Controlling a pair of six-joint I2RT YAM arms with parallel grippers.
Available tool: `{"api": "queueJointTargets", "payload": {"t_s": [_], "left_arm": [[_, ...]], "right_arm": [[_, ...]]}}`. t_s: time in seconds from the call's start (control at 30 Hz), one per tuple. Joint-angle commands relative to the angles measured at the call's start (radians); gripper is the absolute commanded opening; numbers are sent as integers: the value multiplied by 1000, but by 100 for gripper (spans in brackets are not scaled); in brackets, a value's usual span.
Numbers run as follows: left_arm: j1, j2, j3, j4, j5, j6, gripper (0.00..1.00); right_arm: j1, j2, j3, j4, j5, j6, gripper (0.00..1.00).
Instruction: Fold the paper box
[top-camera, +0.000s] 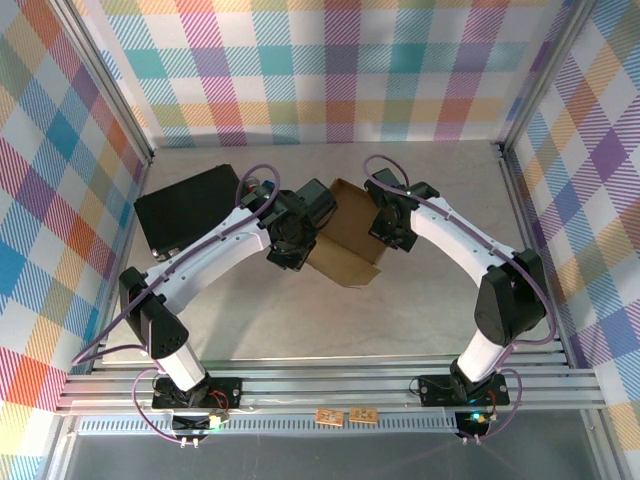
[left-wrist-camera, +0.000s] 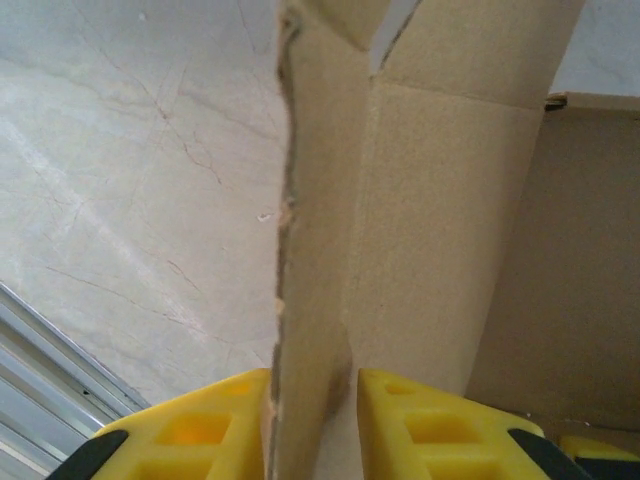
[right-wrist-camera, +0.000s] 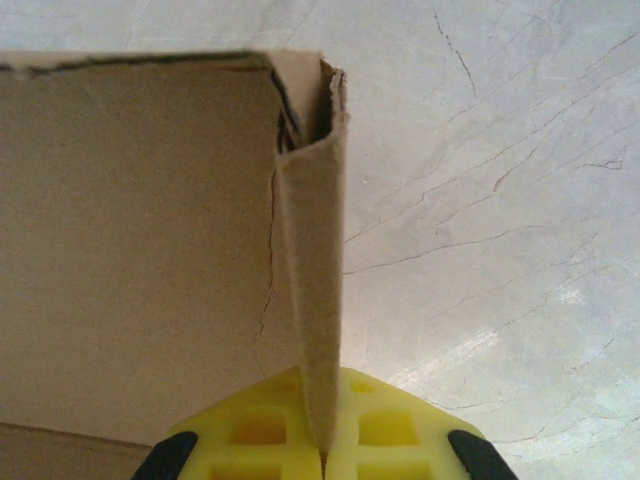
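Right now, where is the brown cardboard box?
In the top view, the paper box sits between the left gripper and the right gripper, just right of the black case.

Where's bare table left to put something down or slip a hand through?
Free: the wide table stretch between the paper box and the near rail, plus the strip along the back wall. Crowded: mid-table, where left gripper is closing on the box and right gripper holds it, beside the black case.
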Motion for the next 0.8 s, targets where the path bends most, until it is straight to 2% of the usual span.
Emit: {"api": "queueJointTargets", "payload": {"t_s": [0.0,0.2,0.33,0.47,0.5,0.57,0.63,0.7,0.77], "left_arm": [[-17,10,9,-75,11,-9,23],[-15,81,68,-206,12,-3,20],[-13,128,74,-228,-2,45,20],[-5,161,96,-275,-101,108,8],[3,170,100,-278,-113,148,6],[9,193,125,-289,-135,221,2],[12,220,150,-277,-151,328,1],[12,244,173,-277,-193,441,0],[13,262,189,-302,-262,533,0]], "right_arm": [[7,-26,-17,-18,19,25,0],[32,-36,-32,-21,23,45,0],[61,-40,-47,-34,-3,96,0],[68,-53,-92,-52,-110,196,0],[69,-62,-109,-51,-139,219,3],[69,-82,-142,-28,-198,254,20],[69,-96,-156,-2,-262,270,46],[58,-89,-126,-18,-343,266,61],[46,-90,-87,-60,-404,264,69]]}}
